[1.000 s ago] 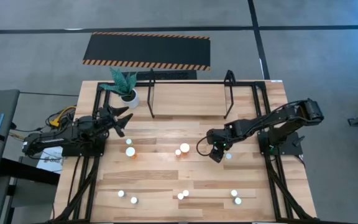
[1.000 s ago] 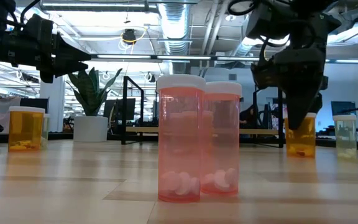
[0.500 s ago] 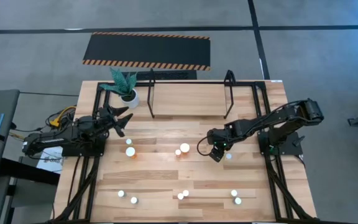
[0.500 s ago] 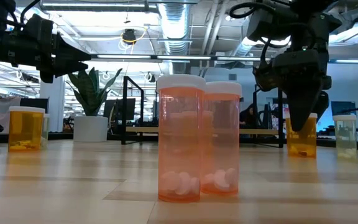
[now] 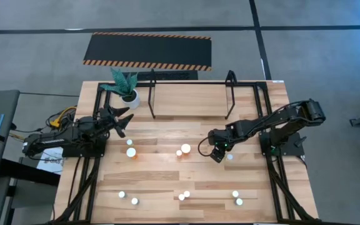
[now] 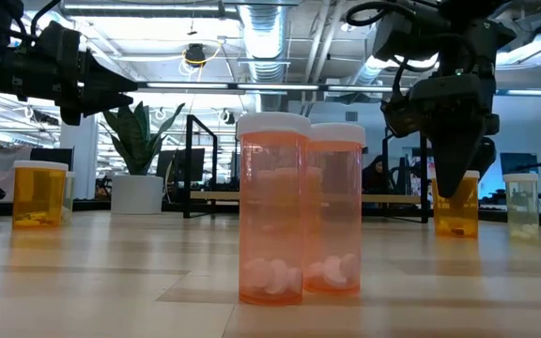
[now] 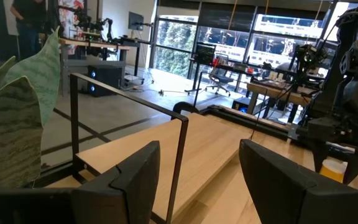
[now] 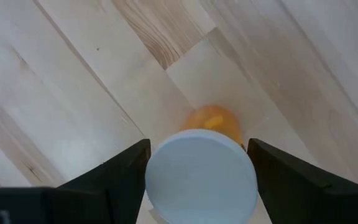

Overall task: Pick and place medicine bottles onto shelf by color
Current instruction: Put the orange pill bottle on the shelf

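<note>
My right gripper [image 5: 217, 155] points down at mid-table right, open, with its fingers on either side of the white cap [image 8: 201, 174] of an orange medicine bottle [image 6: 456, 211] that stands upright on the table. My left gripper [image 5: 121, 119] is open and empty, held above the table's left side near the plant. Two pinkish bottles [image 6: 272, 221] stand upright near the front edge. Other bottles stand at mid-table [image 5: 185, 149], at the left [image 5: 130, 152] and along the front [image 5: 235, 194]. The black tube shelf [image 5: 192, 94] stands at the back. My right gripper's fingers [image 8: 120, 180] come from above, pointing down, and stand close against the two sides of the orange bottle's white cap [image 8: 166, 155]. I cannot tell whether they touch it. The bottle stands upright on the table.
A white pot with a green plant [image 5: 127, 90] stands at the back left beside the shelf. A greenish bottle [image 6: 521, 205] stands close beside the orange one. A black mat with striped orange edges [image 5: 147, 51] lies on the floor beyond the table.
</note>
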Robot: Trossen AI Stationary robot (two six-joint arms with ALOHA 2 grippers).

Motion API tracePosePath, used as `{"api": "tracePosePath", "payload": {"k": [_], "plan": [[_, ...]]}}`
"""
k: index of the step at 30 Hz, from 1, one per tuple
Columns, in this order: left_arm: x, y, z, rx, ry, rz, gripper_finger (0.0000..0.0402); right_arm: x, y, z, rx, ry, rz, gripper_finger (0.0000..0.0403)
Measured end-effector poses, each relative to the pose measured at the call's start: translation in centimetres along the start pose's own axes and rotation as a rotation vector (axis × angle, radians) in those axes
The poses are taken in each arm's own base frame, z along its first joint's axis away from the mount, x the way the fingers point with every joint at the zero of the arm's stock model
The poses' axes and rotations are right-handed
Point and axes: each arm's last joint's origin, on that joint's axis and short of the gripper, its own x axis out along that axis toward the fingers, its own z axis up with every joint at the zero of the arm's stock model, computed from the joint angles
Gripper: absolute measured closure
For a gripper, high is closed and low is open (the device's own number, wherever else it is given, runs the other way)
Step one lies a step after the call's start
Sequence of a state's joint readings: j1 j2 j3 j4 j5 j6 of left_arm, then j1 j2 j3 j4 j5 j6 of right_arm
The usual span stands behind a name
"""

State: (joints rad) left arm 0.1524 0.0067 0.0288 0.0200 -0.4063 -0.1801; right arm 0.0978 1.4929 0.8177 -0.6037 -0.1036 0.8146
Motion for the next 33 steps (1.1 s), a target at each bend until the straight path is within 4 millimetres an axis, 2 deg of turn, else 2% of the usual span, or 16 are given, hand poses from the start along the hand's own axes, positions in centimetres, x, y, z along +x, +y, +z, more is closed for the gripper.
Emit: {"api": "tracePosePath", "payload": {"k": [5,15,24,29,33], "plan": [[0.0,0.0,0.0,0.0,0.0,0.0,0.0193,0.0,0.0,0.0,-0.001,-0.003,0.003,0.0124],[0.0,0.0,0.0,0.0,0.0,0.0,0.0193,0.0,0.2,0.2,-0.012,-0.019,0.021,0.0197],[0.0,0.0,0.0,0.0,0.0,0.0,0.0193,0.0,0.1,0.2,-0.009,-0.018,0.019,0.0166],[0.0,0.0,0.0,0.0,0.0,0.0,0.0193,-0.2,-0.1,0.5,0.005,-0.01,0.01,0.0183],[0.0,0.0,0.0,0.0,0.0,0.0,0.0193,-1.2,0.3,1.2,-0.007,-0.015,0.005,0.0197]]}}
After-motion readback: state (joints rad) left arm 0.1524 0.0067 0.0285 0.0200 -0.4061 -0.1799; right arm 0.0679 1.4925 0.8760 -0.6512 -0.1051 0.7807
